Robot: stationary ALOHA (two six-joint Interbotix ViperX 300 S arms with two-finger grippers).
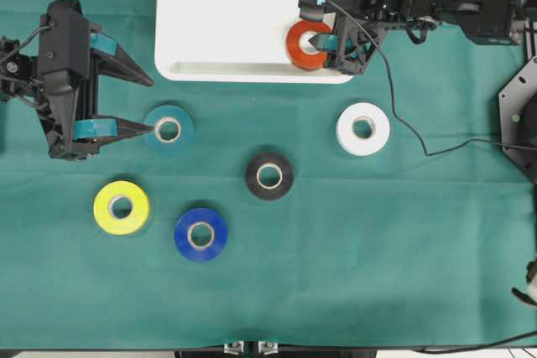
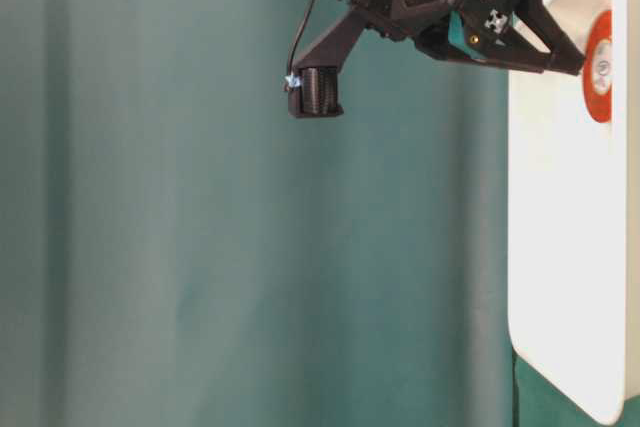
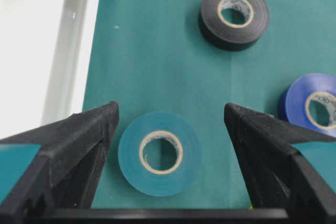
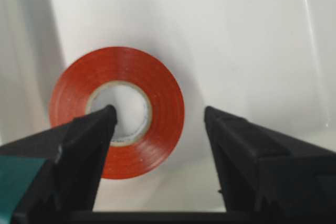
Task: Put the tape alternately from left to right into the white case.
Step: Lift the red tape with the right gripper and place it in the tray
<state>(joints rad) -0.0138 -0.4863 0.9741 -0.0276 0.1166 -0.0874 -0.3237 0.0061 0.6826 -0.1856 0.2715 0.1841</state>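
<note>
The overhead view is looking straight down on the green-covered counter, taking in both arms. The table-level view is sitting low and close, catching the white case edge-on. The left wrist camera is peering between its end effector fingers at the teal roll. The right wrist camera is hovering near the red roll, shared with the overhead and table-level views.

place: robot lab | cue: green cloth bench, two arms
</note>
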